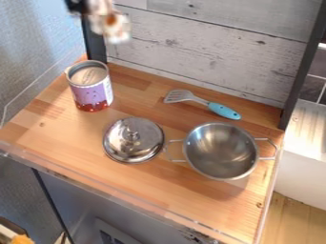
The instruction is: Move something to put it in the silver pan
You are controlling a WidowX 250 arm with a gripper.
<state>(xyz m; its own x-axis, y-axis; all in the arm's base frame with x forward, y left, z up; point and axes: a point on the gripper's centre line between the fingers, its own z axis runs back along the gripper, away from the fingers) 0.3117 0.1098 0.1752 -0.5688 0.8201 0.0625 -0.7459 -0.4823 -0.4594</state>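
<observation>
Silver pan (221,151), low and right of claw (77,5) on counter (149,183); nothing dropped in yet. Claw closed on pale mottled item (112,24), aloft above purple can (92,90). Pickup likely done; carry, lowering, release left.

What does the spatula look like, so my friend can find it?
On the wooden counter, look near the plank wall. The slotted spatula lies there, behind the silver pan. Only it has a light blue handle; the lid and pan are shiny metal.
</observation>
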